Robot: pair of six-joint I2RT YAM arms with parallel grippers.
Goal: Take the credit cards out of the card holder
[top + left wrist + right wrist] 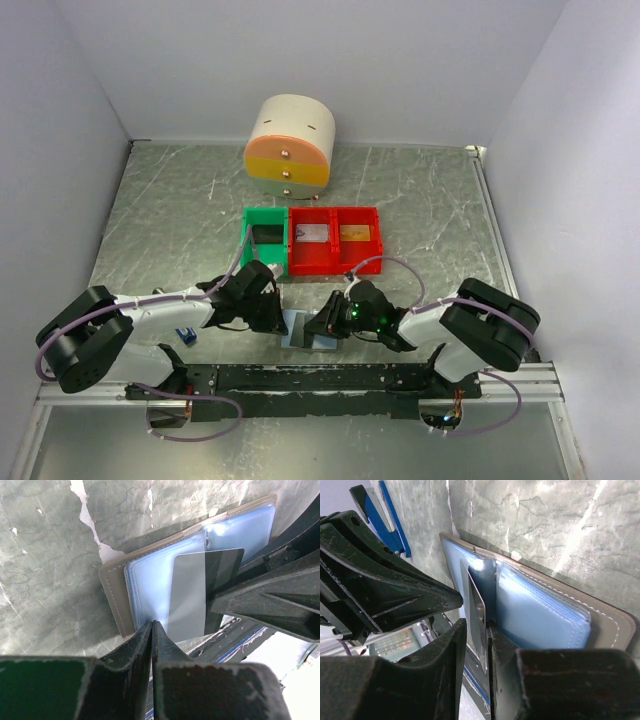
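Observation:
The card holder [298, 332] lies open on the table near the front edge, between my two grippers. It is grey-brown [112, 595] with pale blue pockets [540, 615]. A grey credit card [192, 592] sticks partway out of a pocket at the fold. My left gripper [151, 625] is shut, its tips resting on the blue pockets beside that card. My right gripper [476, 625] stands narrowly open around the credit card [477, 605], which leans against one finger and is clear of the other. In the top view the left gripper [278, 318] and right gripper [322, 328] face each other over the holder.
Behind the holder stand a green bin [252, 262] holding a black card [266, 234] and a red bin [335, 262] holding a silver card [313, 234] and a gold one [354, 233]. A round drawer unit [289, 146] is at the back. A blue-and-black stick [185, 335] lies left.

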